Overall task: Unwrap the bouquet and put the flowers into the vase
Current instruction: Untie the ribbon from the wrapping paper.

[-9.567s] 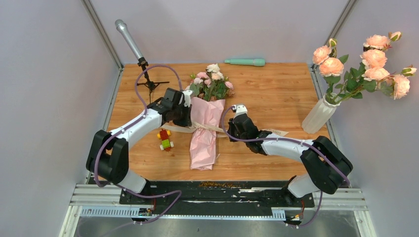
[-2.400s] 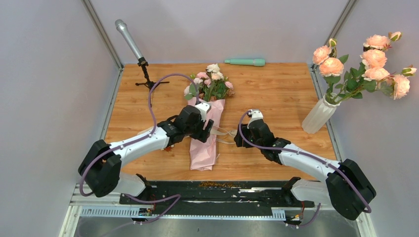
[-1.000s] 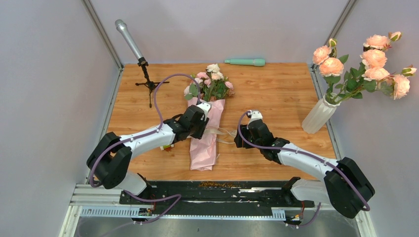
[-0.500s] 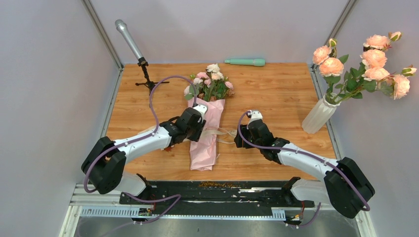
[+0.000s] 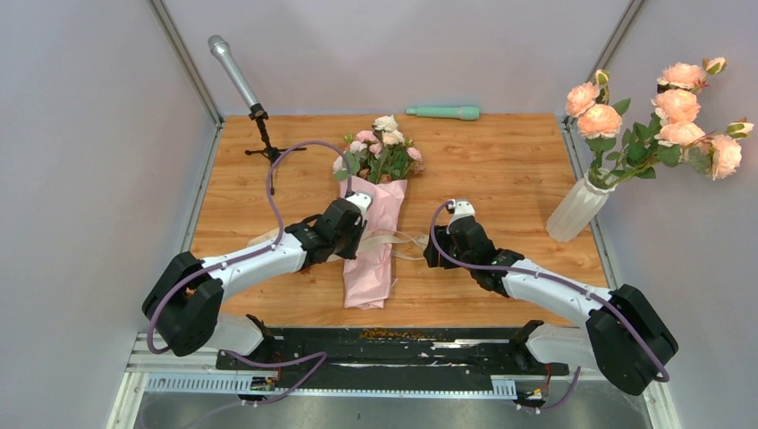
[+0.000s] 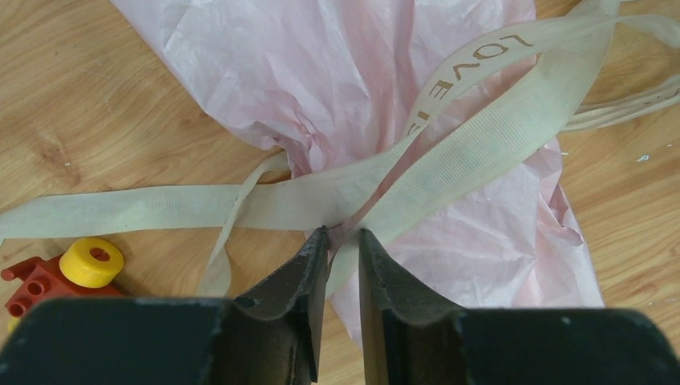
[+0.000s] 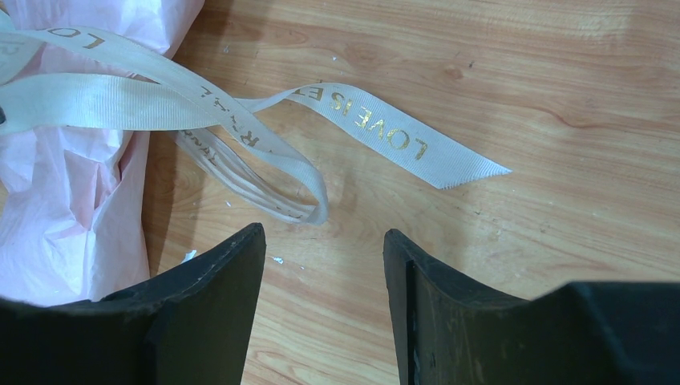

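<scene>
Bouquet (image 5: 383, 207) lies flat mid-frame on the wood surface (image 5: 483, 161). Its flowers (image 5: 383, 154) point to the top of the frame and sit inside pink paper (image 6: 321, 72). A cream ribbon (image 6: 473, 152) w/ gold lettering crosses the wrap's waist, tails trailing left & right.

Vase (image 5: 572, 213) stands upright at the right edge, well apart from the bouquet. It holds peach roses (image 5: 677, 105) on leafy branches.

Left fingers (image 6: 305, 277) are nearly together at the ribbon crossing, w/ a strand running between them; can't tell if it's pinched. Right fingers (image 7: 216, 289) are wide apart w/ nothing between, over bare wood just right of the paper.

Red & yellow toy bricks (image 6: 56, 277) sit lower left in the left wrist view.
</scene>
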`<control>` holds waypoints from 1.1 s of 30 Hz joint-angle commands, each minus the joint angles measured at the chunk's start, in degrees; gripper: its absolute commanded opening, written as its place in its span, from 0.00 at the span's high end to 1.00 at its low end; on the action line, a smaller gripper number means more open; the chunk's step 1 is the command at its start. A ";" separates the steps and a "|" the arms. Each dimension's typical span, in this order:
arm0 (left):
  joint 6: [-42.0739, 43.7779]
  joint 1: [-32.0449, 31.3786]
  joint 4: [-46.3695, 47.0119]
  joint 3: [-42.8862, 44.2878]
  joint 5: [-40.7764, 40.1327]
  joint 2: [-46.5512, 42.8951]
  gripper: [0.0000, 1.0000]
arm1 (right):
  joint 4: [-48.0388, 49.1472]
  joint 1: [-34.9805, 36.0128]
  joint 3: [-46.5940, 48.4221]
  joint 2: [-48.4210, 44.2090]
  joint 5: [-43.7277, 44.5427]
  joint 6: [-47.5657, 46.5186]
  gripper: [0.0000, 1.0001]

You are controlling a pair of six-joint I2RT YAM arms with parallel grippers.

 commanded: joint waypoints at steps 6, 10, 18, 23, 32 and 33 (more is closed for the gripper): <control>-0.91 -0.23 1.27 -1.23 0.05 -1.41 0.78 | 0.93 -0.23 0.99 -0.42 0.12 0.63 0.43; -1.04 -0.22 0.94 -1.73 -0.23 -1.80 0.98 | 1.16 -0.24 1.46 -0.42 -0.98 -0.92 0.43; -2.75 0.01 1.04 -4.51 -4.48 -8.65 1.00 | 1.63 -0.07 6.08 -0.97 -11.24 -9.82 0.40; -3.74 1.28 0.56 -4.91 -1.95 -10.56 1.00 | -0.57 0.35 12.30 1.82 -15.47 -15.53 0.36; -4.10 4.95 -0.21 -6.60 -0.29 -12.71 1.00 | -3.59 1.49 26.84 14.05 -18.58 -19.36 0.41; -4.39 5.31 -0.01 -6.85 0.19 -12.92 1.00 | -5.18 1.53 29.13 15.81 -18.54 -19.69 0.42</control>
